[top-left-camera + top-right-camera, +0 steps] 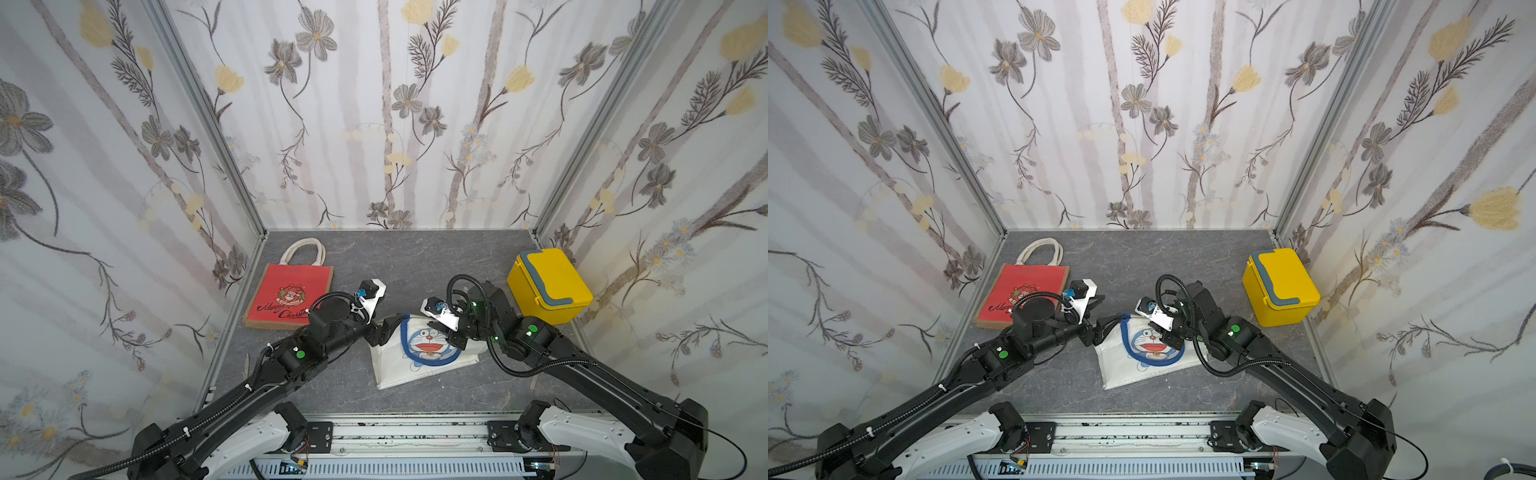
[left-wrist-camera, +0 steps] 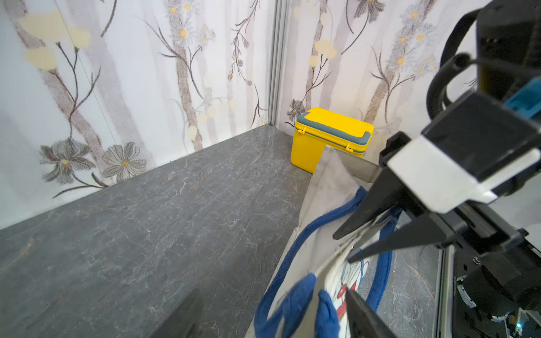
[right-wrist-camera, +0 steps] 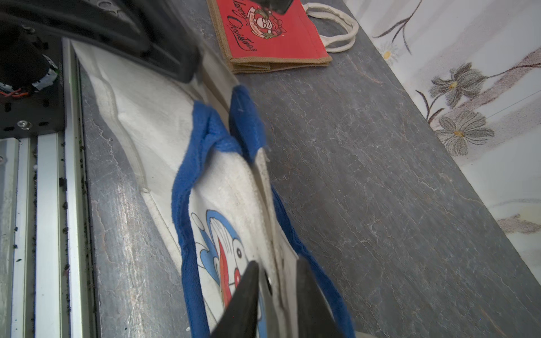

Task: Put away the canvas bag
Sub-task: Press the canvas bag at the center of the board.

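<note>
Canvas bag [image 1: 415, 365]: stands on the table [image 1: 415, 266], 6 o'clock of centre in both top views, cartoon print facing the robot, blue handles [image 3: 187, 181] looped over it.
Left gripper [image 1: 388, 328]: at the bag's 10 o'clock corner; jaws spread wide.
Right gripper [image 3: 276, 295]: at the bag's 2 o'clock edge; jaws partly apart astride the rim; cannot tell whether they clamp it.
Red bag [image 1: 291, 295]: flat, 10 o'clock.
Yellow box [image 1: 548, 286]: lid closed, 2 o'clock.

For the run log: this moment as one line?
canvas bag: standing on table | left gripper: open at rim corner | right gripper: open astride rim
</note>
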You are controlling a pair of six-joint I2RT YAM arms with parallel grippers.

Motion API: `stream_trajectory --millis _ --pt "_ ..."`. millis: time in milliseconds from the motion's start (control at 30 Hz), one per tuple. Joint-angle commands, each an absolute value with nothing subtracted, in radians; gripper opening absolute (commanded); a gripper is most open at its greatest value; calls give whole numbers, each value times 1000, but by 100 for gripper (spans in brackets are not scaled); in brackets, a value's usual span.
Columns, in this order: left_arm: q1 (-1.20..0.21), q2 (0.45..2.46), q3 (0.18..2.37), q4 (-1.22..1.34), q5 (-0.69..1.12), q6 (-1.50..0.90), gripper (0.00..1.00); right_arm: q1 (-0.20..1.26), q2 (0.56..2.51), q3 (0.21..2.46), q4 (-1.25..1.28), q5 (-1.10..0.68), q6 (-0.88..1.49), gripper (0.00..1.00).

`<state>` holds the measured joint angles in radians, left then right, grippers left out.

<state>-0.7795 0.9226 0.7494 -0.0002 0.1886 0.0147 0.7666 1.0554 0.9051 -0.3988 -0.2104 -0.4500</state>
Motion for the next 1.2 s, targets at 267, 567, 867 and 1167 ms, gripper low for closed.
stream_trajectory --millis 267,567,867,1167 --pt "-859 1181 1066 -432 284 271 90 730 923 885 -303 -77 -201 75" --pt "-924 1379 1210 -527 220 332 77 627 776 819 -335 -53 -63 84" --pt "-937 1392 1195 -545 161 314 25 555 815 818 -407 10 -9 93" --pt "-931 1298 1122 -581 133 340 0 552 795 765 -314 -191 -18 93"
